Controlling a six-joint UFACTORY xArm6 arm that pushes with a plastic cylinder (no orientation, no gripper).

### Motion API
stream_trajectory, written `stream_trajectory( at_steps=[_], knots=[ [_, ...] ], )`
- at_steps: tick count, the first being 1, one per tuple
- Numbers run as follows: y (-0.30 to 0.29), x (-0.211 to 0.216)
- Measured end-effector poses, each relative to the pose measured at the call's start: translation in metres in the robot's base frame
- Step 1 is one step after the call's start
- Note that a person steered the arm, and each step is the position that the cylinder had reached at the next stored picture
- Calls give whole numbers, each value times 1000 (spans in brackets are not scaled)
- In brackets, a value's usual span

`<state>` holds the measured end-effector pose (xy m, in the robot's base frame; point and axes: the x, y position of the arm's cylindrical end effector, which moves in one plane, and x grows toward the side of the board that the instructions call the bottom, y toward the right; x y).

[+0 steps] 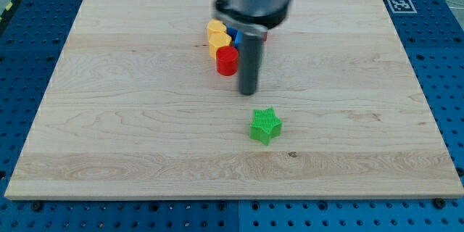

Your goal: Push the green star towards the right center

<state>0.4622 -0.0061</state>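
The green star (265, 125) lies on the wooden board (109, 116), a little below the middle. My tip (248, 91) is at the end of the dark rod, just above and slightly left of the star, with a small gap between them. Nothing touches the star.
A cluster of blocks sits near the view's top centre, left of the rod: a red cylinder (227, 60), two yellow blocks (217, 36) and a blue block (237, 38) partly hidden behind the rod's mount. A black-and-white marker tag (400, 4) is at the board's top right corner.
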Motion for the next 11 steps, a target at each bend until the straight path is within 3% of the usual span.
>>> stream_trajectory(
  at_steps=[1,2,4,6,8,9,10,11],
  knots=[
    [-33,38],
    [-8,78],
    [111,75],
    [119,75],
    [80,88],
    [151,80],
    [232,38],
    [246,25]
  ],
)
